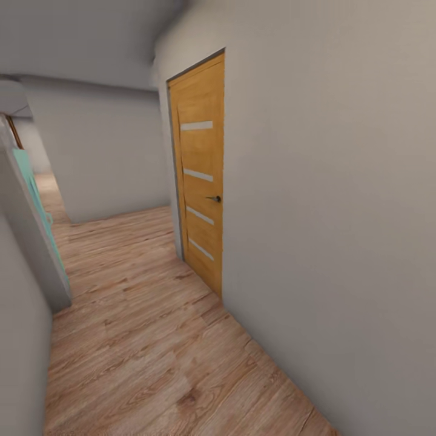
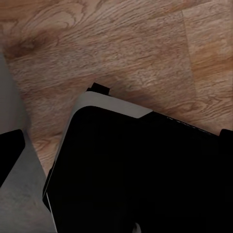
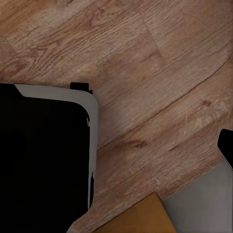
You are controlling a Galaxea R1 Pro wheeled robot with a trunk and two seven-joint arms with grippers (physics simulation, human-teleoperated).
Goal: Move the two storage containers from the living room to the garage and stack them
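One wooden door (image 1: 200, 175) is standing shut in the grey wall (image 1: 339, 212) on the right of the head view, with four pale horizontal strips across it and a small dark handle (image 1: 214, 198) at its edge. Light wood-plank flooring (image 1: 145, 339) is running along a narrow hallway toward a far white wall (image 1: 103, 151), and a turquoise panel (image 1: 36, 194) is showing at the left behind a grey wall edge.

Both wrist cameras are looking straight down at the plank floor, so the arms are hanging low beside the robot's black, grey-rimmed base (image 2: 141, 170), which is also showing in the right wrist view (image 3: 43, 155). A corner of the orange door and grey wall is lying near the base in the right wrist view. Whether either pair of jaws is parted or closed, I cannot tell. Neither storage container is appearing in these pictures.
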